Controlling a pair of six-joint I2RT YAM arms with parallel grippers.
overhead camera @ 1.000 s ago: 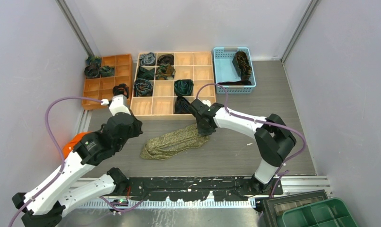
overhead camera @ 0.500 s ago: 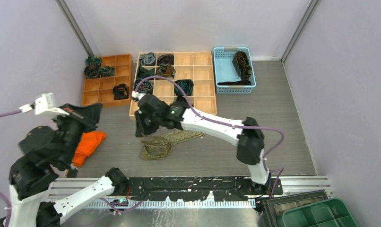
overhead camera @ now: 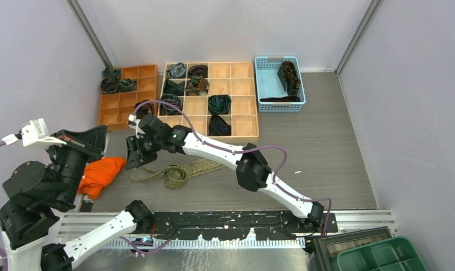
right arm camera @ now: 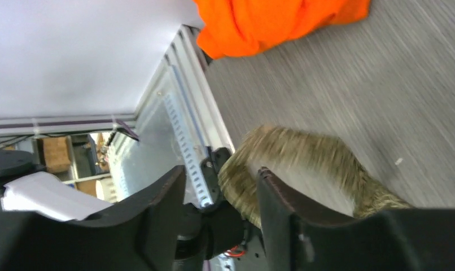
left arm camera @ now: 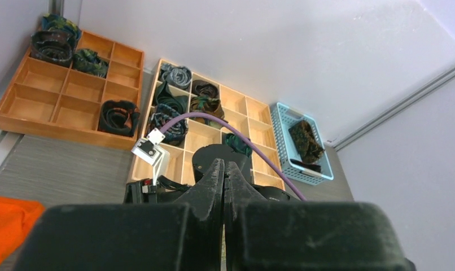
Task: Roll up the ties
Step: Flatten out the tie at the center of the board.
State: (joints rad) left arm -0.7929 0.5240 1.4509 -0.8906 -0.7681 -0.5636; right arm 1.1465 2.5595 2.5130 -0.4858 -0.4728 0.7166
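The olive-gold tie (overhead camera: 180, 172) lies on the table as a long, loosely folded strip in front of the trays. My right gripper (overhead camera: 136, 158) reaches far left over the tie's left end. In the right wrist view its jaws (right arm camera: 219, 186) stand open, and the blurred tie (right arm camera: 304, 152) curves round the outer side of the right finger. Several coiled ties (overhead camera: 171, 103) sit in tray compartments. My left gripper (overhead camera: 101, 134) hangs high at the left with its jaws (left arm camera: 224, 164) pressed together on nothing.
A light wood compartment tray (overhead camera: 221, 70) and an orange tray (overhead camera: 121, 101) stand at the back. A blue basket (overhead camera: 267, 84) beside them holds a dark tie. An orange cloth (overhead camera: 98, 172) lies at the left, and a green bin (overhead camera: 383, 257) sits at the near right corner.
My right arm swept left across the table, drawing the olive-gold tie out leftward, and its jaws opened. My left arm lifted away to the left, uncovering the orange cloth.
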